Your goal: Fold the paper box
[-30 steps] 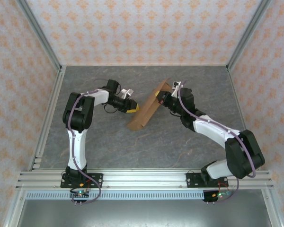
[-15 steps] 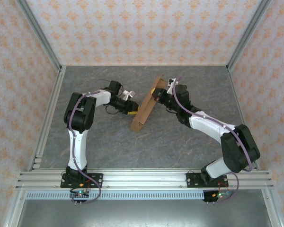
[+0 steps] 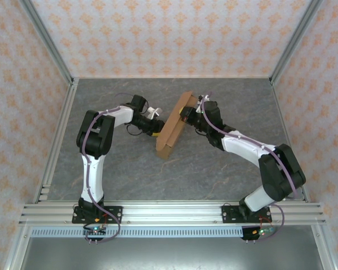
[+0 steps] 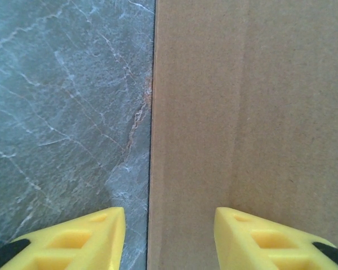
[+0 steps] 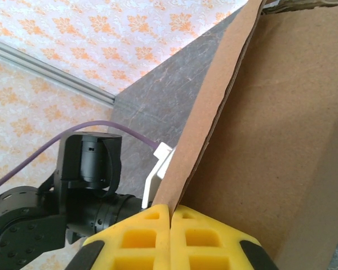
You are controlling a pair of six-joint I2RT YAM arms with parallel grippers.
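The paper box (image 3: 172,127) is a plain brown cardboard piece standing on edge at mid-table, slanting from far right to near left. My right gripper (image 3: 185,115) is shut on its upper wall; in the right wrist view the yellow fingers (image 5: 172,212) pinch the thin cardboard edge (image 5: 214,107). My left gripper (image 3: 158,128) is open, its yellow fingertips (image 4: 90,225) close against the box's left face (image 4: 242,112), one tip over the table and one over the cardboard. Whether they touch the cardboard I cannot tell.
Grey marbled tabletop (image 3: 214,163) surrounds the box. Patterned walls with metal frame posts (image 3: 45,39) enclose the table on three sides. The left arm's black wrist (image 5: 84,169) sits just behind the cardboard wall in the right wrist view.
The right gripper has swung the box leftward and turned it more upright. The left gripper has shifted slightly toward the box's face.
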